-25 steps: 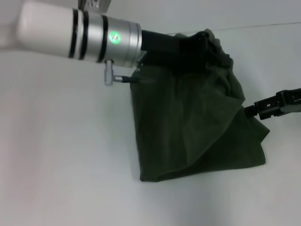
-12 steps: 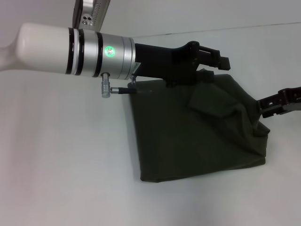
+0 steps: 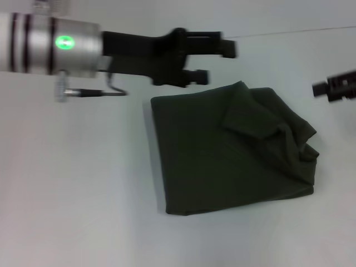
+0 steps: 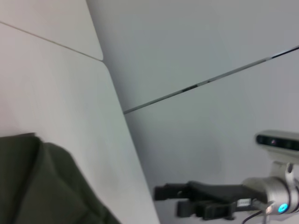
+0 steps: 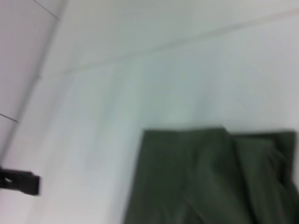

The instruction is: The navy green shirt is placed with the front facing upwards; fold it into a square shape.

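The navy green shirt (image 3: 222, 158) lies on the white table (image 3: 83, 194) folded into a rough square, with a rumpled flap and creases along its right side. Its lettering, collar and label are hidden. My left gripper (image 3: 219, 61) hovers just beyond the shirt's far edge, open and empty. My right gripper (image 3: 335, 88) is off the shirt's far right corner, apart from the cloth; in the left wrist view it (image 4: 170, 200) shows two spread fingers holding nothing. The shirt also shows in the left wrist view (image 4: 42, 186) and the right wrist view (image 5: 210, 182).
The table's far edge (image 3: 289, 31) runs behind both grippers. A dark fingertip of the left gripper (image 5: 21, 182) shows at the edge of the right wrist view. Bare table surface lies left of and in front of the shirt.
Both grippers have let go of the shirt. The left arm has drawn back to the left and away, the right gripper has pulled off to the right. The lifted cloth has dropped flat into a folded square.
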`<state>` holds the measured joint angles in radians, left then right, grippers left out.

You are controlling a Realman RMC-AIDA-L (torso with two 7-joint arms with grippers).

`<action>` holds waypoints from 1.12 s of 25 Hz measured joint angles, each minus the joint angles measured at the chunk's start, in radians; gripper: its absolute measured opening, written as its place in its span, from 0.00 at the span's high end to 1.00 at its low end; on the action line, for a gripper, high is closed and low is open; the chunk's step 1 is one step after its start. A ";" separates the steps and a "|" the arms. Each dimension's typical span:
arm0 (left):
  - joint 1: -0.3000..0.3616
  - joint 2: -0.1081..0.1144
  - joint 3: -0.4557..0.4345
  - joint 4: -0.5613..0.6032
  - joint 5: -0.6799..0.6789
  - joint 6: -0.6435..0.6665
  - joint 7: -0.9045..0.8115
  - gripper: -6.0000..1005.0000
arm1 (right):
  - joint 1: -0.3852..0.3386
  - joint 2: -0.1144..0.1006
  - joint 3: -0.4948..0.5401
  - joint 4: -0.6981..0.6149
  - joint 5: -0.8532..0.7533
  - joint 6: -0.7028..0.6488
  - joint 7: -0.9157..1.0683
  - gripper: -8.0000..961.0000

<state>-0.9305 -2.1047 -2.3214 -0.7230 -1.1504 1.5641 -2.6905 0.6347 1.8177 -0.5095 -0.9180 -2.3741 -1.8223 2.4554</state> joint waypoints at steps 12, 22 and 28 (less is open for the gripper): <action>0.159 0.128 0.066 -0.057 0.135 0.097 0.005 0.06 | 0.144 0.091 -0.131 0.108 0.052 0.064 0.021 0.24; 0.205 0.124 0.025 -0.083 0.135 0.097 0.019 0.06 | 0.173 0.142 -0.328 0.166 -0.010 0.171 0.098 0.24; 0.207 0.122 0.012 -0.085 0.131 0.090 0.018 0.06 | 0.160 0.147 -0.337 0.165 -0.105 0.167 0.125 0.24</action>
<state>-0.7239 -1.9823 -2.3097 -0.8081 -1.0193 1.6538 -2.6721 0.7946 1.9644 -0.8462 -0.7531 -2.4787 -1.6552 2.5806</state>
